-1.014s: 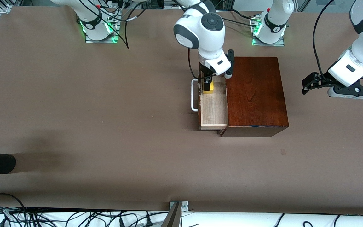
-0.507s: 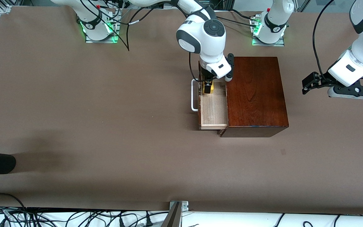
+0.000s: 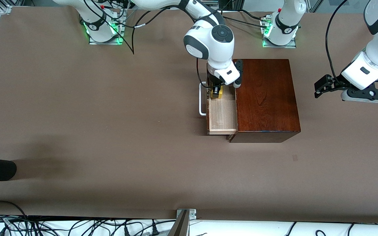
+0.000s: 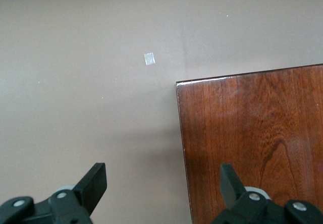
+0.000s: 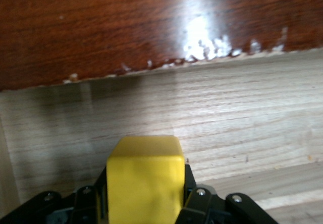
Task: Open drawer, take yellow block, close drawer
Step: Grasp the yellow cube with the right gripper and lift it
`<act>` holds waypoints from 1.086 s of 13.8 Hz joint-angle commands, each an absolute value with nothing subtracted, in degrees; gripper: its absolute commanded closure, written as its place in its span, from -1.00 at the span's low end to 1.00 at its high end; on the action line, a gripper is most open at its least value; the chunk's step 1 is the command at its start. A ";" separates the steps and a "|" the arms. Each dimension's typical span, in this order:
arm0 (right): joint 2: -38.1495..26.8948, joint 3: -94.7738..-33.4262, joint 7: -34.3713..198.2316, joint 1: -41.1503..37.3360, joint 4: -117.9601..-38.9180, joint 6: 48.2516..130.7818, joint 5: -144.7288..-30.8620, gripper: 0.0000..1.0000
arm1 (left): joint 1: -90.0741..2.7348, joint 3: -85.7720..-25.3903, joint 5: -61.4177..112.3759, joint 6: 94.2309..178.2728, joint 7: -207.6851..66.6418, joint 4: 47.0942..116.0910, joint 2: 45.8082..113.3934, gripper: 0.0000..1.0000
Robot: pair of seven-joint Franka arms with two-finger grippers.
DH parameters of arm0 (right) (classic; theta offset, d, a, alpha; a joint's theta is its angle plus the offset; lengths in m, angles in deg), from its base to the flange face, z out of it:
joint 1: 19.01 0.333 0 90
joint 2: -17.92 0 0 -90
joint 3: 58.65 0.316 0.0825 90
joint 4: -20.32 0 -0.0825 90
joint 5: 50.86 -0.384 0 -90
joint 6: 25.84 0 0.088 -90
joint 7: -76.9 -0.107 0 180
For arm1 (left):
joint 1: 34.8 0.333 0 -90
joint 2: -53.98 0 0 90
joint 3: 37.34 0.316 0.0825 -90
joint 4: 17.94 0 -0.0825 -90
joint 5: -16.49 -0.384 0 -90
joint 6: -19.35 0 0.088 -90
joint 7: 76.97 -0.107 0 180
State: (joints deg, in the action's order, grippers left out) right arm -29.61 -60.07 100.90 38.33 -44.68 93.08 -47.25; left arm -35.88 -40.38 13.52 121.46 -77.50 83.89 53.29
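We note the brown worktop (image 3: 110, 131) carrying one large item, the glossy mahogany box (image 3: 266, 98), set toward the left arm's end. The drawer (image 3: 221, 113) stands pulled out of it toward the right arm's end; its long axis runs from the robots' bases toward the front camera, and its white handle (image 3: 202, 100) faces the right arm's end. The part of the pale wood floor farthest from the front camera is covered by the right arm's wrist, so we cannot see that corner.

The right gripper (image 3: 216, 90) is down over that covered end of the drawer. Its fingers (image 5: 199, 199) are closed on the yellow block (image 5: 146, 178), one on each side face. In the right wrist view the block fills the gap between them, with the drawer's wood grain and the edge of the dark box showing past it. Whether the block rests on the drawer floor or hangs just above it we cannot tell. In the front view only a sliver of yellow (image 3: 216, 94) shows under the wrist.

The left gripper (image 3: 323, 87) waits in the air over bare worktop, past the box at the left arm's end. Its fingers (image 4: 96, 181) are spread wide and hold nothing; one corner of the box top lies beneath them.
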 commanded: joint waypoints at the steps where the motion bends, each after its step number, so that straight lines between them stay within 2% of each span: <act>1: -28.23 -60.58 101.42 38.30 -42.00 91.41 -46.99 1.00 | -36.11 -40.24 14.91 120.34 -78.38 83.39 52.57 -1.00; 5: -19.54 -60.67 100.80 33.75 -39.45 82.46 -52.51 1.00 | -36.20 -40.24 14.91 119.55 -78.47 82.95 52.57 -1.00; 9: -13.03 -60.67 100.72 21.54 -39.45 75.42 -58.41 1.00 | -36.90 -40.33 14.91 118.85 -78.64 82.87 52.57 -1.00; 12: -10.56 -60.67 100.72 9.68 -39.45 70.33 -61.92 1.00 | -39.97 -40.24 15.96 114.29 -78.82 80.94 52.66 -1.00; 14: -8.02 -60.85 100.54 3.44 -43.02 70.31 -62.20 1.00 | -43.13 -40.24 16.74 111.39 -81.61 80.58 53.01 -1.00; 15: -6.09 -60.85 100.37 -0.25 -47.75 70.66 -62.55 1.00 | -45.15 -40.24 17.01 110.59 -83.54 80.58 53.53 -1.00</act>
State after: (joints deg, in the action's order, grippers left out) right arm -10.76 -61.99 100.92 4.97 -39.48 70.47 -60.80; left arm -41.90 -40.63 15.39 113.18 -79.54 81.83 52.92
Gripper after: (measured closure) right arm 0.445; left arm 0.000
